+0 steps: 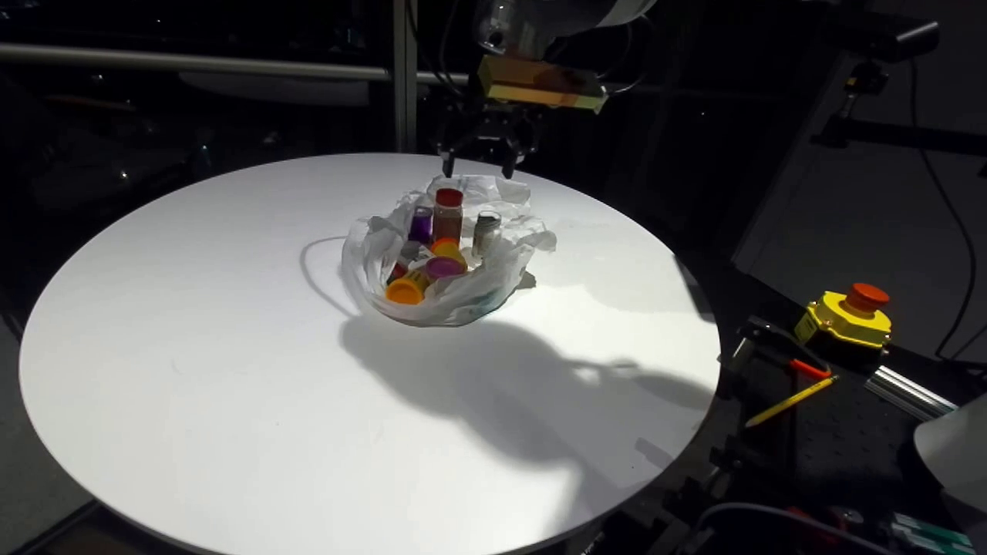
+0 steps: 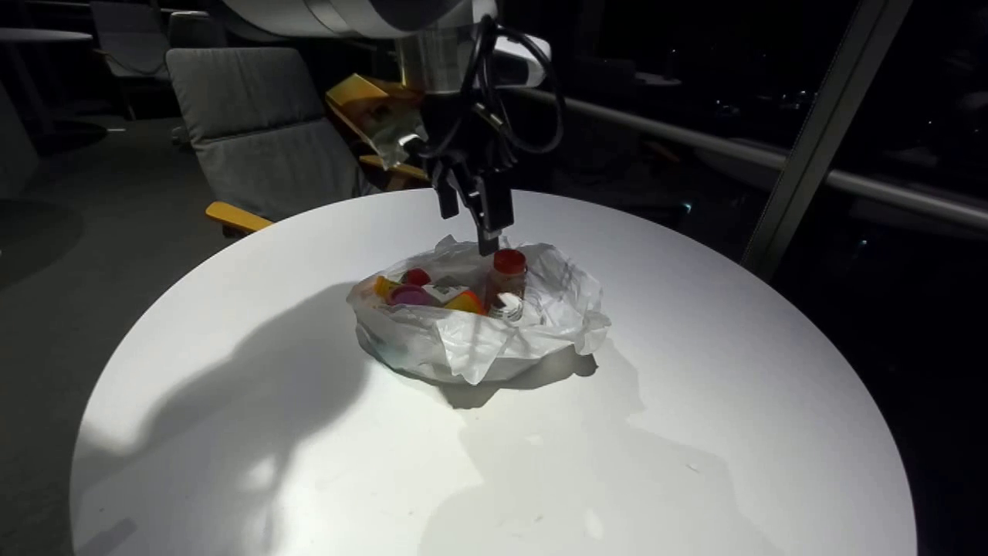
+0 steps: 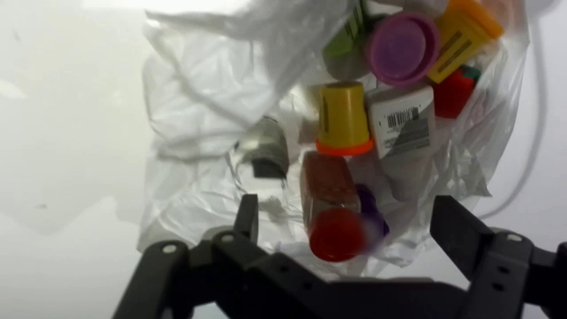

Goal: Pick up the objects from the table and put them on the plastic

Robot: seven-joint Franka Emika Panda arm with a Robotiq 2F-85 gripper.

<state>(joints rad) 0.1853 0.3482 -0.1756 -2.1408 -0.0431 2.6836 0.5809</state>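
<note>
A white plastic bag (image 1: 470,308) lies open on the round white table and also shows in an exterior view (image 2: 478,347). In it stand a red-lidded jar (image 3: 334,237), a clear glass jar (image 3: 268,148) and a dark purple item (image 3: 366,199). It also holds a yellow tub with an orange rim (image 3: 343,117), a purple-lidded tub (image 3: 402,48), another yellow tub (image 3: 458,44), a white barcoded box (image 3: 401,122) and a red item (image 3: 454,93). My gripper (image 1: 478,169) is open and empty above the bag's far part. Its fingers (image 3: 343,217) frame the red lid from above, apart from it.
The round table (image 1: 193,362) carries the bag near its far part. Beside it, a black surface holds a yellow box with a red button (image 1: 848,320) and a yellow pencil (image 1: 793,401). A grey chair (image 2: 247,131) stands behind the table.
</note>
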